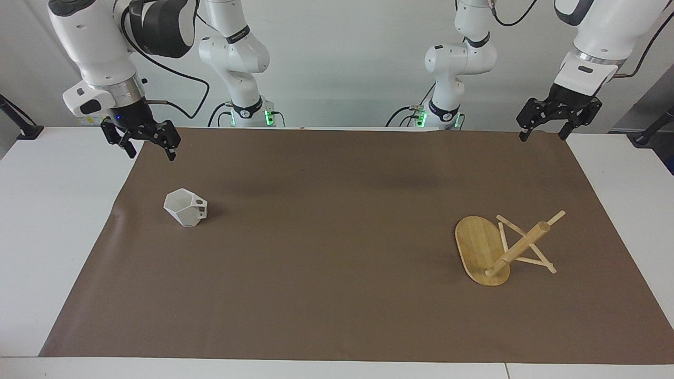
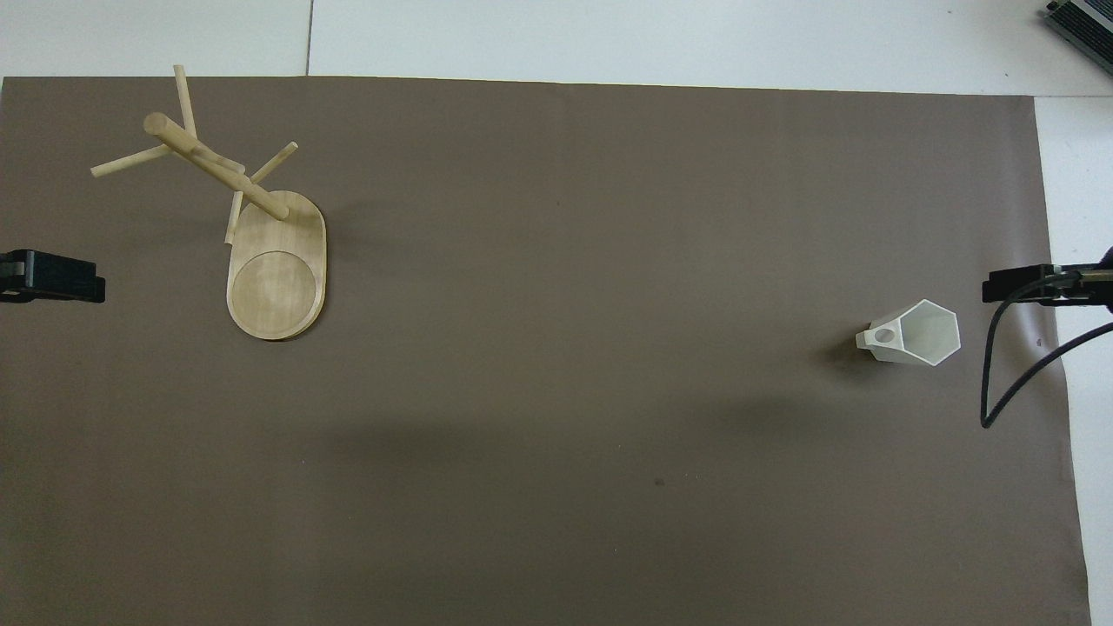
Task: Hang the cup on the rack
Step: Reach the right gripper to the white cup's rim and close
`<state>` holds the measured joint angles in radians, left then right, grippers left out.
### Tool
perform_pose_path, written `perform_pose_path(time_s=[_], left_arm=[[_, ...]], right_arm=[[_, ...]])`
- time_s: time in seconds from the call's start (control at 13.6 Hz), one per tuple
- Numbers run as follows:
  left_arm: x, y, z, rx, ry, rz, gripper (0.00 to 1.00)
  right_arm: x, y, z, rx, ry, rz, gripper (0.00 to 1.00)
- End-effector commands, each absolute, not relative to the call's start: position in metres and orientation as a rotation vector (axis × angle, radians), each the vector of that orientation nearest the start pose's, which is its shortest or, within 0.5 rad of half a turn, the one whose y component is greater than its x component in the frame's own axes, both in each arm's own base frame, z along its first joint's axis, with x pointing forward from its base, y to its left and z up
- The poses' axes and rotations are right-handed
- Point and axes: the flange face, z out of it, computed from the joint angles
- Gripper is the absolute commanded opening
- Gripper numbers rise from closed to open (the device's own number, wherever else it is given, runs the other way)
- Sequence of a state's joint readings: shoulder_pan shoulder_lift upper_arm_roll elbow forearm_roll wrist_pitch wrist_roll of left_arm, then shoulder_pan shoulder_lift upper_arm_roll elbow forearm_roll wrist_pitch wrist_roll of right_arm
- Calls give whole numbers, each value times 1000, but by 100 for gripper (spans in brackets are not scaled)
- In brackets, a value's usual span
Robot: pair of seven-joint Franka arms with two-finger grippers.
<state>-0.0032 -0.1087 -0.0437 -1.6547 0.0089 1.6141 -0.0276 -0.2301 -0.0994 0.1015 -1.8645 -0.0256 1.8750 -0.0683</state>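
On the mat (image 1: pixel 337 316), cup (image 1: pixel 185 208) handle faces rack (image 1: pixel 482 252).

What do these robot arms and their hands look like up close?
Both arms are glossy white with rounded joints, black rings and a silver collar at the wrist. Each ends in a black hand of linked metal fingers: the right hand, the left hand. Black cables loop along both arms, and green lights glow at the bases.

A plain pale wall (image 1: pixel 342 63) backs a white table (image 1: pixel 52 221) — most of its top lies under a brown mat (image 1: pixel 337 316), evenly lit, with soft shadows.
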Motion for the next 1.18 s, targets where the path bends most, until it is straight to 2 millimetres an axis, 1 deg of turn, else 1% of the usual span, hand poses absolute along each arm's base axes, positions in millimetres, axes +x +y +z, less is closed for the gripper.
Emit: perform_pose_path(time_s=[0.0, 0.07, 0.29, 0.37, 0.52, 0.59, 0.66, 1.11], left_arm=[[518, -23, 649, -3138, 17, -99, 100], [518, -23, 649, -3138, 17, -99, 100], [517, -23, 650, -3138, 17, -101, 100], [517, -23, 650, -3138, 17, -101, 100], [517, -24, 650, -3138, 19, -101, 100], [518, -24, 649, -3138, 19, -99, 100], [517, -24, 650, -3138, 19, -101, 100], [518, -23, 649, -3138, 17, -99, 100]], right_arm=[[530, -82, 534, -3174, 102, -188, 100], [528, -89, 523, -3174, 123, -192, 100], [527, -92, 494, -3170, 132, -130, 100], [530, -96, 481, -3166, 137, -97, 100], [536, -113, 449, -3156, 160, -18, 100], [536, -116, 439, -3158, 150, -44, 100], [534, -115, 434, -3163, 129, -65, 100], [527, -114, 413, -3160, 118, -34, 100]])
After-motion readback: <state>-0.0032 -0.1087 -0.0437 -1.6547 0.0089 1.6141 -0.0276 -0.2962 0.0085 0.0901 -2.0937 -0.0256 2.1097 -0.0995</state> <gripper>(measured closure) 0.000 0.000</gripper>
